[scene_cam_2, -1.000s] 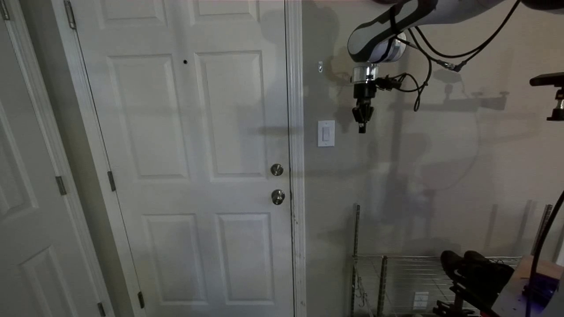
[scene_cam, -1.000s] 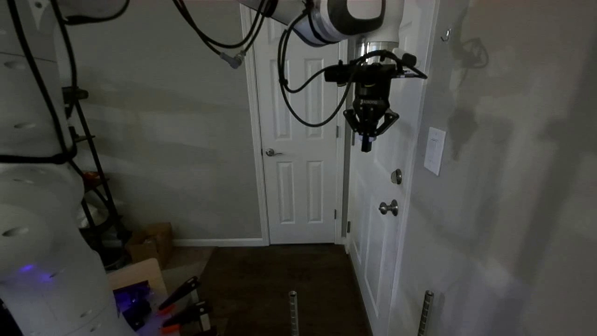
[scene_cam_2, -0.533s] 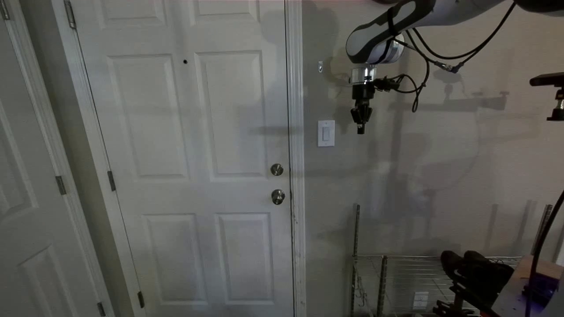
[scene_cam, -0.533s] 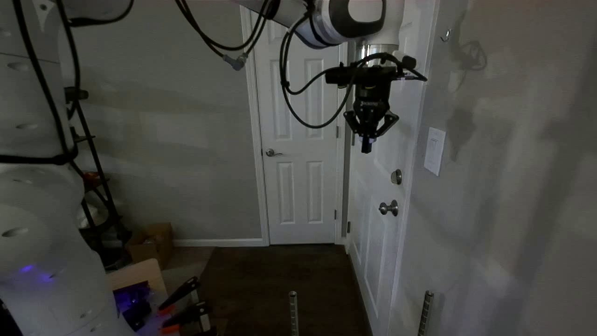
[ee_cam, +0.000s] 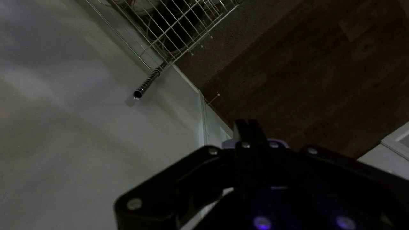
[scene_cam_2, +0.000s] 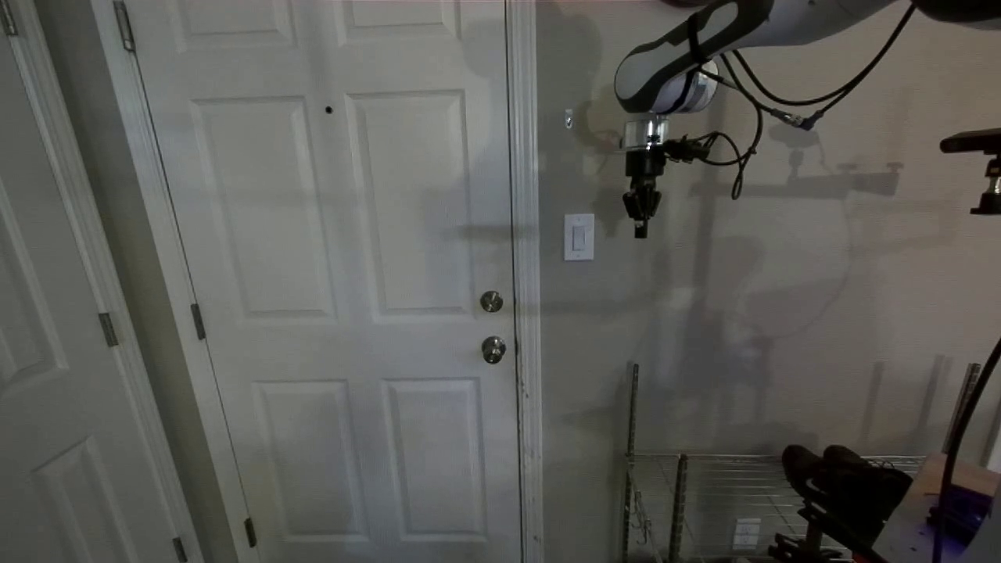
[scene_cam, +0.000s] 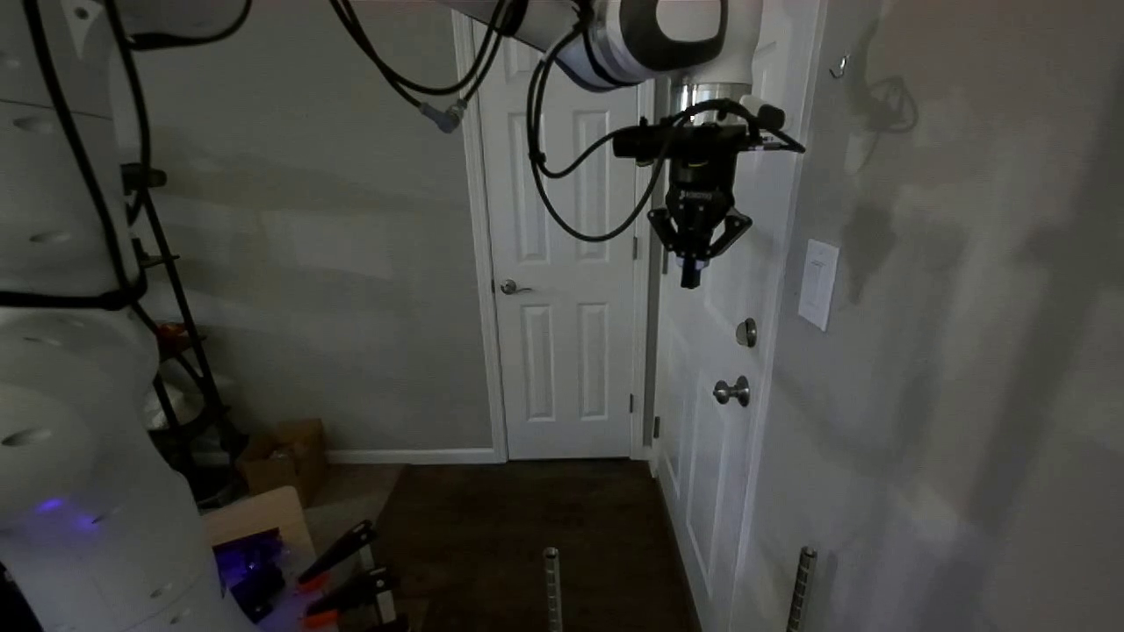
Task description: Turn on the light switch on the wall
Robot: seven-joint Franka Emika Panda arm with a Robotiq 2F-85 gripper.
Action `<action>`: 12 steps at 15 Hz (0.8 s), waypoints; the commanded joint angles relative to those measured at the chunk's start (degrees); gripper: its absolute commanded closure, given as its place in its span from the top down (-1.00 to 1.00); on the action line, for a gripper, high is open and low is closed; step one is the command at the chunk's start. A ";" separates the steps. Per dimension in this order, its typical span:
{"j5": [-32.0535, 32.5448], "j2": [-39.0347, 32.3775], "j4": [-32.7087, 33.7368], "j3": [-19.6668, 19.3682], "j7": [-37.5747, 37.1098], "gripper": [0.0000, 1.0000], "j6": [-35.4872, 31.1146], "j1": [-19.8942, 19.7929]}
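The light switch is a small white upright plate with a rectangular toggle at its centre, and it shows in both exterior views. It is on the pale grey wall, beside the door frame. My gripper points straight down, its two black fingers together with nothing visible between them. In an exterior view the gripper appears right of the switch, its tips about level with the plate. It is apart from the switch. In the wrist view the gripper is dark; the wall fills the left side, and the switch is out of view.
A white panelled door with a round metal knob stands beside the switch. A small hook is on the wall above the switch. A wire shelf with upright metal posts stands low against the wall.
Over the first half second the arm shifted slightly down, and slightly left in an exterior view. Since then it has hardly moved. The gripper has stayed shut, and the switch looks the same.
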State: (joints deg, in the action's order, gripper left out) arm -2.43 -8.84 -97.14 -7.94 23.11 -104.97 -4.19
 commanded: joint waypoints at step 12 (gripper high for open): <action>9.87 -9.60 5.19 2.99 -22.42 -0.94 -15.01 3.05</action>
State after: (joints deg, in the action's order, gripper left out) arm 2.62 -16.27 -93.91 -4.47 7.95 -118.09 -2.37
